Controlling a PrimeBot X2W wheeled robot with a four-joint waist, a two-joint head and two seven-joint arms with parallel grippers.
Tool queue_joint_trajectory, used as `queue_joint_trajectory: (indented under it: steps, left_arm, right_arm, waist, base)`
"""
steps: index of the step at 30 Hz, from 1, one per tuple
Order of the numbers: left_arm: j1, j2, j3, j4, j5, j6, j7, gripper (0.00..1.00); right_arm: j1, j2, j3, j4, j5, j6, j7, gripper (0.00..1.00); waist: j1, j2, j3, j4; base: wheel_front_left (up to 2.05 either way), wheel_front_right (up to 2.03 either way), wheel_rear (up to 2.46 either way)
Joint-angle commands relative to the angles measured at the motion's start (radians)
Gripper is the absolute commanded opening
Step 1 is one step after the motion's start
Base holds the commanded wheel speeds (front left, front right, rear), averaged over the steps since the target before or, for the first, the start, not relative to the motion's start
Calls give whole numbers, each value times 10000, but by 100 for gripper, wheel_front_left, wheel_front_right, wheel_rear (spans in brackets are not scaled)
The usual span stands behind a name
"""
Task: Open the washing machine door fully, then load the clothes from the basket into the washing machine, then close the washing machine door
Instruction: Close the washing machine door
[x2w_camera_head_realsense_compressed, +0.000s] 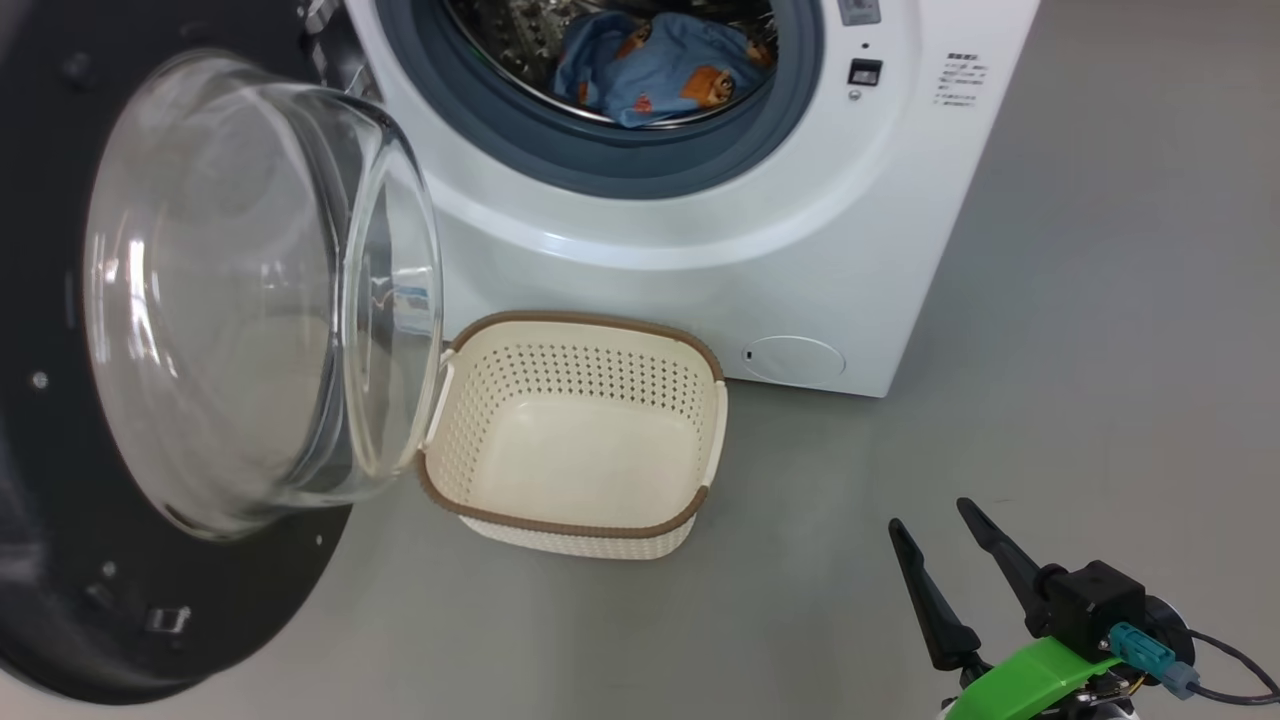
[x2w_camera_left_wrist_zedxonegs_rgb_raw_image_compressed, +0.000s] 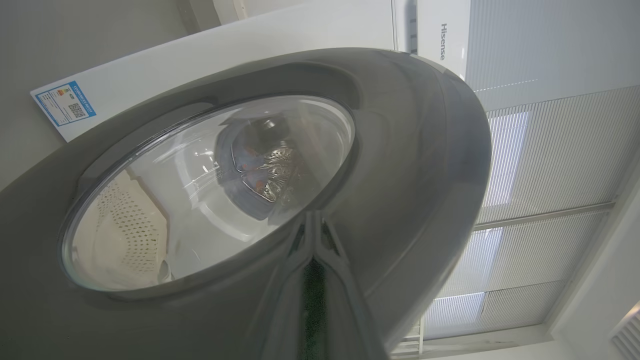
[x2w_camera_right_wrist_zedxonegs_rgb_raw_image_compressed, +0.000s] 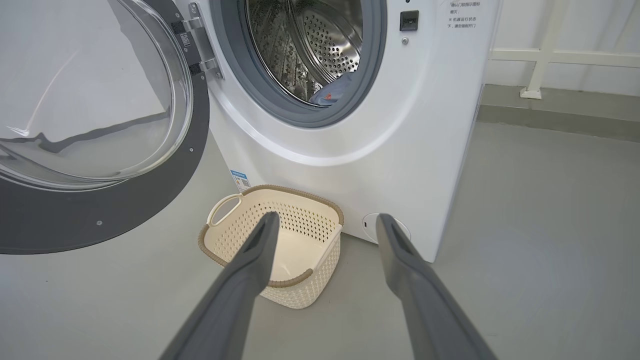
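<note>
The washing machine (x2w_camera_head_realsense_compressed: 760, 250) stands with its door (x2w_camera_head_realsense_compressed: 60, 560) swung wide to the left, the clear glass bowl (x2w_camera_head_realsense_compressed: 230, 290) bulging toward the basket. The blue printed clothes (x2w_camera_head_realsense_compressed: 650, 70) lie inside the steel drum; the right wrist view catches a corner of the clothes (x2w_camera_right_wrist_zedxonegs_rgb_raw_image_compressed: 332, 92). On the floor before the machine sits the cream basket (x2w_camera_head_realsense_compressed: 580, 322), with nothing in it. My right gripper (x2w_camera_head_realsense_compressed: 928, 515) hovers open at the lower right, well clear of the basket (x2w_camera_right_wrist_zedxonegs_rgb_raw_image_compressed: 300, 192). My left gripper (x2w_camera_left_wrist_zedxonegs_rgb_raw_image_compressed: 313, 250) is shut, its tip against the door's glossy outer rim (x2w_camera_left_wrist_zedxonegs_rgb_raw_image_compressed: 410, 150).
Grey floor stretches to the right of the machine. A round flap (x2w_camera_head_realsense_compressed: 795, 358) sits low on the front and a blue label (x2w_camera_right_wrist_zedxonegs_rgb_raw_image_compressed: 240, 180) behind the basket. A white rail (x2w_camera_right_wrist_zedxonegs_rgb_raw_image_compressed: 550, 55) runs along the far wall. Window blinds (x2w_camera_left_wrist_zedxonegs_rgb_raw_image_compressed: 540, 165) show behind the door.
</note>
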Motion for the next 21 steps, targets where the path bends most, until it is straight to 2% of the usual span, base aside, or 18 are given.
queue_joint_trajectory:
  steps: [1, 21]
  left_arm:
    - [119, 325, 80, -441, 44, 23, 205, 0]
    - [157, -830, -852, -2335, -229, 255, 654, 0]
  right_arm:
    - [-225, 2, 263, -201, 99, 16, -125, 100]
    - [-280, 288, 219, 159, 172, 16, -445, 100]
  waist:
    - [0, -1, -77, -107]
    - [0, -1, -42, -1479]
  base:
    - [0, 0, 0]
    - [0, 0, 0]
